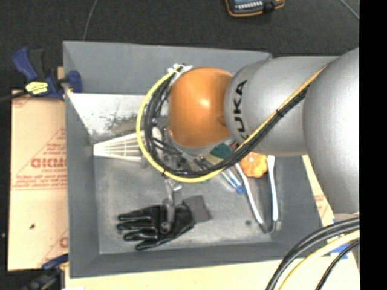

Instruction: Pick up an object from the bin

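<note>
My arm reaches in from right, claw (168, 216) low over 1 black glove (138, 223); grip state: can't tell. Also 1 white fan-shaped pc (121, 146), 1 orange obj (256, 165).

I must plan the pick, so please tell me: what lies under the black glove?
A dark grey flat piece shows at the wrist end of the black glove. Whether it runs beneath is covered by the glove.

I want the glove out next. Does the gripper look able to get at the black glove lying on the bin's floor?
Probably yes: the gripper hangs right above the wrist end of the black glove, and nothing lies on top of it.
</note>
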Action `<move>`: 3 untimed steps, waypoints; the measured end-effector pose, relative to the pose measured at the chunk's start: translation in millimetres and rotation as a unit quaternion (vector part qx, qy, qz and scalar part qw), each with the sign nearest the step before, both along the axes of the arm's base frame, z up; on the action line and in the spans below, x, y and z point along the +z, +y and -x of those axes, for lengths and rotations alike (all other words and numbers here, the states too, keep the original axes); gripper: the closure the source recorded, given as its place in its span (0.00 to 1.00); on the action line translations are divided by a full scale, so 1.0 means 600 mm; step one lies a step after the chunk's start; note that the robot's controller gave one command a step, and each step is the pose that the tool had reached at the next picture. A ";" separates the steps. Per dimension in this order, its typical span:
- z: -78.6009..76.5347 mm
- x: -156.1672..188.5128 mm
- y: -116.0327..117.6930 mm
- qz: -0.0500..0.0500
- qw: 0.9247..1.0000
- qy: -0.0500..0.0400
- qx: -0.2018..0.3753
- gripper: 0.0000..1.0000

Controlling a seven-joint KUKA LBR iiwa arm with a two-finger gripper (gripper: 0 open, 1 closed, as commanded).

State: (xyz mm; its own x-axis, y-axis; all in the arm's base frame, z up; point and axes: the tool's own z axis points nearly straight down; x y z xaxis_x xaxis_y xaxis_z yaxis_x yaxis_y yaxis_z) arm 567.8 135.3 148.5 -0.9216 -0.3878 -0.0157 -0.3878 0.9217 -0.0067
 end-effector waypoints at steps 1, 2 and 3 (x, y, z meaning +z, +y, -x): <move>-0.107 0.067 0.057 -0.006 0.998 -0.006 -0.054 0.00; -0.003 -0.061 0.075 0.001 0.999 0.003 0.049 0.00; -0.104 -0.013 0.042 -0.007 0.998 -0.009 -0.057 0.00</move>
State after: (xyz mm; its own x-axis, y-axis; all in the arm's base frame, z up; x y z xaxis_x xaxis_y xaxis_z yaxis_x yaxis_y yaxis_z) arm 630.1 160.3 141.0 -0.9593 -0.2799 -0.0374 -0.2801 0.9600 -0.0001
